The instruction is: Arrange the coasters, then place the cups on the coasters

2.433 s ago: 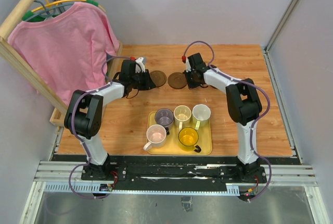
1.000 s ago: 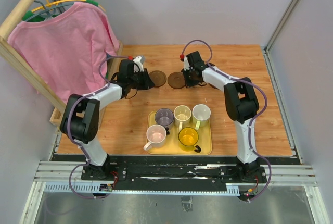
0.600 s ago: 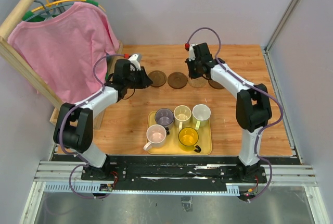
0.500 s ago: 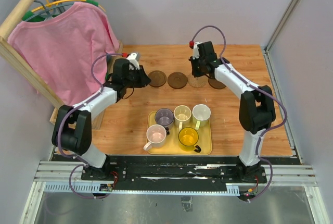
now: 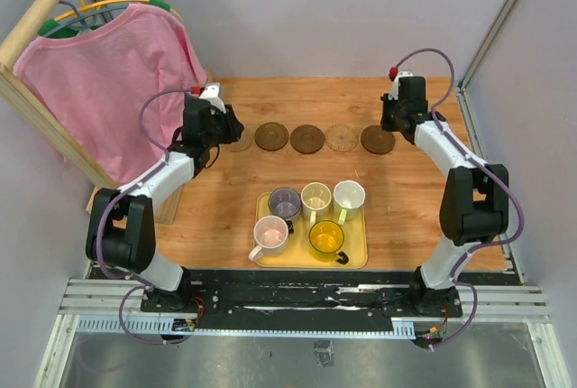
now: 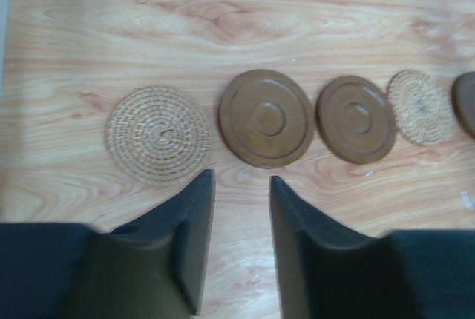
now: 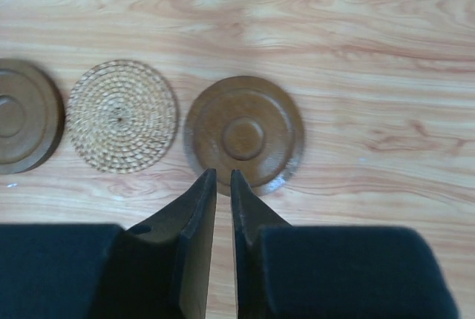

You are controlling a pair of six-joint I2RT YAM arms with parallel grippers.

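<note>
Tray [image 5: 296, 260] sits near the arm bases with five cups on it, none on a coaster. Pink cup [image 5: 270, 235] and yellow cup [image 5: 325, 237] in front; purple-grey cup [image 5: 285, 201], cream cup [image 5: 316, 197] and whitish cup [image 5: 349, 196] behind. Beyond the tray, five coasters lie flat on the counter [image 5: 225, 217] in one left-right row, each apart: left tan coaster [image 6: 158, 135], left brown coaster [image 5: 270, 136], middle brown coaster [image 5: 307, 138], right tan coaster [image 5: 342, 137], right brown coaster [image 5: 378, 140]. Left tool [image 6: 239, 178] is at the row's left end, fingers moderately apart, empty; wrist view puts its gap just near of the space between the left tan and left brown coasters. Right tool [image 7: 222, 173] is well above the right brown coaster, fingers nearly together with a thin slit, holding nothing. Pink shirt [image 5: 117, 72] hangs far left.
</note>
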